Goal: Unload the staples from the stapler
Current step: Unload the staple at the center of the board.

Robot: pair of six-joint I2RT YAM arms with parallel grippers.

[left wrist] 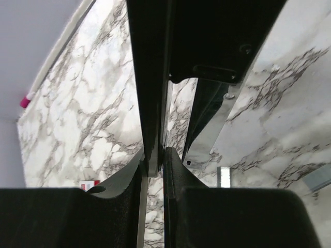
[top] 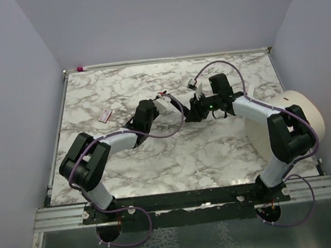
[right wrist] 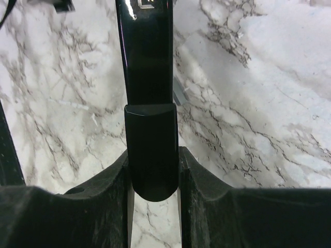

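The small red-and-white box lies flat on the marble at the left, apart from both grippers; its corner shows low in the left wrist view. A short silvery strip of staples lies on the marble, and another grey sliver lies beside the stapler. Both grippers hold the long black stapler over the table's middle. My left gripper is shut on the stapler's thin edge. My right gripper is shut on the stapler's rounded glossy end.
A big white roll stands at the right edge behind my right arm. A pink-capped pen lies along the back wall. A shiny metal plate hangs beside the stapler.
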